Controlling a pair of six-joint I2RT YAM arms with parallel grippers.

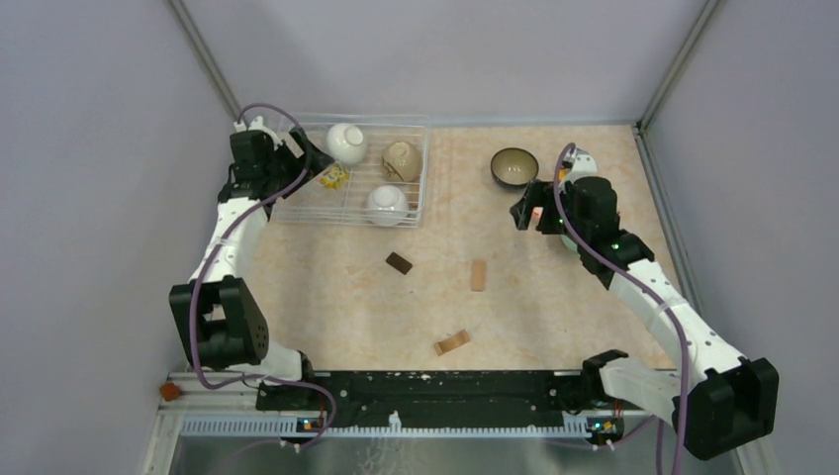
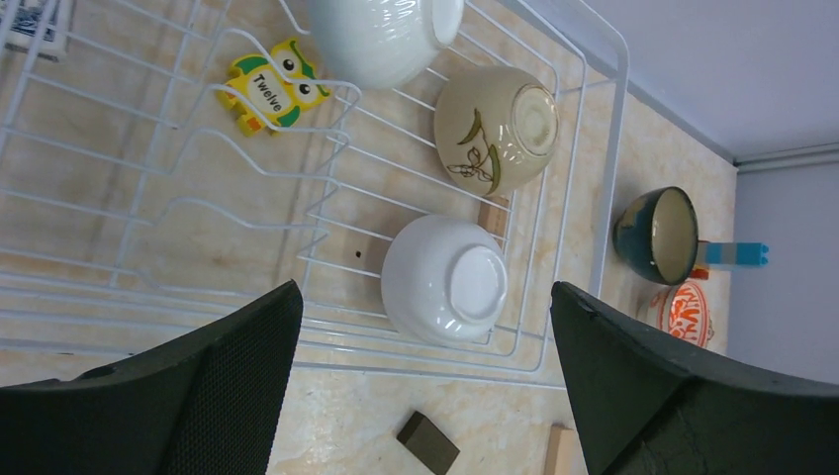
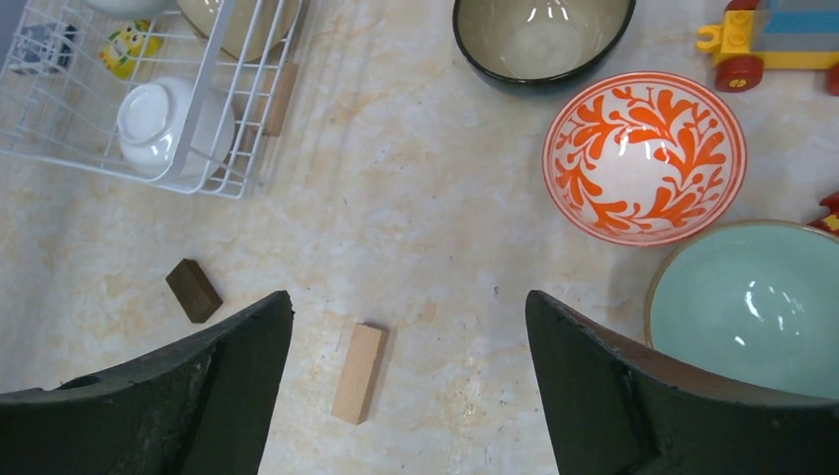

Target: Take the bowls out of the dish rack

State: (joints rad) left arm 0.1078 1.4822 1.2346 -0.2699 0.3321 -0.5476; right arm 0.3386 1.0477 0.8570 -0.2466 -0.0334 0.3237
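The wire dish rack (image 1: pixel 426 168) stands at the back left. It holds an upside-down white bowl (image 1: pixel 387 204) at its near right corner, a tan bowl (image 1: pixel 401 159) with a leaf pattern, and another white bowl (image 1: pixel 346 142) at the back. My left gripper (image 1: pixel 309 155) is open and empty over the rack's left part; in the left wrist view the near white bowl (image 2: pixel 445 280) lies ahead between the open fingers (image 2: pixel 228 386). A dark bowl (image 1: pixel 514 166), an orange-red patterned bowl (image 3: pixel 645 156) and a pale-green bowl (image 3: pixel 757 307) stand upright on the table at the right. My right gripper (image 1: pixel 523 213) is open and empty above the table next to them.
A yellow owl toy (image 2: pixel 269 87) lies inside the rack. A dark block (image 1: pixel 399 262), a light wooden block (image 1: pixel 478 274) and another wooden block (image 1: pixel 451 342) lie on the table. A colourful toy vehicle (image 3: pixel 772 30) sits behind the orange-red bowl. Walls close in the back and sides.
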